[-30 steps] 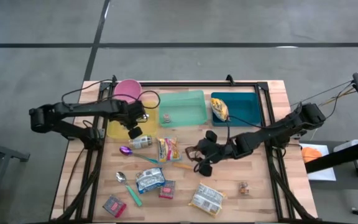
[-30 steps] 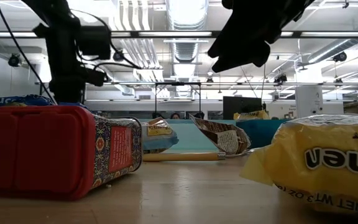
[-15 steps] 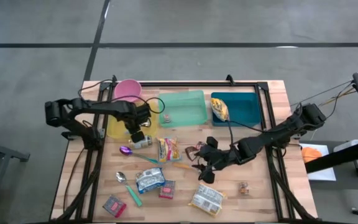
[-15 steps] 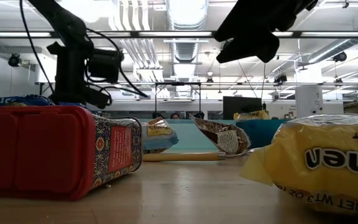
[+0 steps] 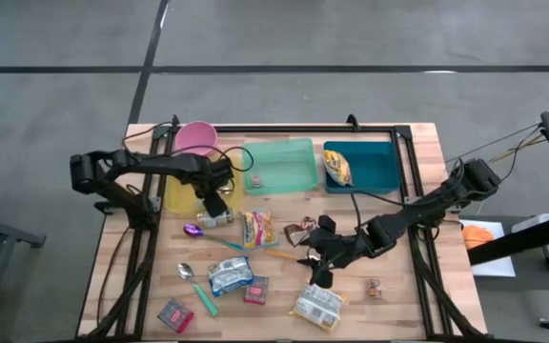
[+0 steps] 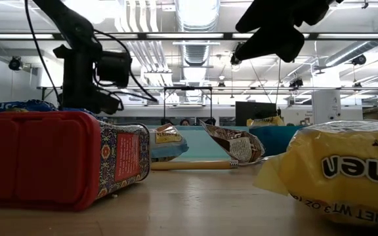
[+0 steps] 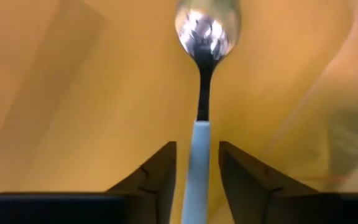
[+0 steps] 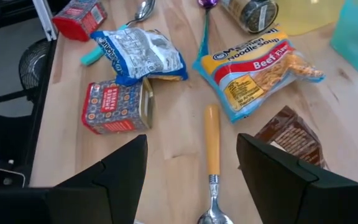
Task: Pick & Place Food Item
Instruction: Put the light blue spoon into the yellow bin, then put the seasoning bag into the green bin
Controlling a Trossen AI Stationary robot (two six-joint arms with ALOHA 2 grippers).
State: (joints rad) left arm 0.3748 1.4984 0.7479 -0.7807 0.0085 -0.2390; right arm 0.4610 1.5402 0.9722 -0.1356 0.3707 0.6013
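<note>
My left gripper [image 5: 213,202] points down into the yellow tray [image 5: 181,195] at the table's far left. A spoon [image 7: 202,74] with a pale handle runs between its open fingers, bowl toward the tray floor, and yellow shows on both sides of the handle. My right gripper [image 5: 317,265] hangs open above mid-table, over an orange-handled spoon [image 8: 212,149]. The food lies loose on the wood: a beef noodle packet [image 8: 253,68], a blue bag [image 8: 143,53], a red box [image 8: 117,106], a brown wrapper [image 8: 294,134] and a yellow packet [image 5: 317,305].
A pink bowl [image 5: 195,138], a green tray [image 5: 279,167] and a teal tray [image 5: 365,170] holding a yellow bag [image 5: 336,167] line the far edge. A jar [image 5: 215,219], a purple spoon [image 5: 193,230], a teal-handled spoon [image 5: 196,284] and another red box [image 5: 174,314] lie at the left.
My left gripper has sunk into the yellow tray, and its arm has folded in from the table's left. My right gripper has gone toward the table's near edge, still open and off the table.
</note>
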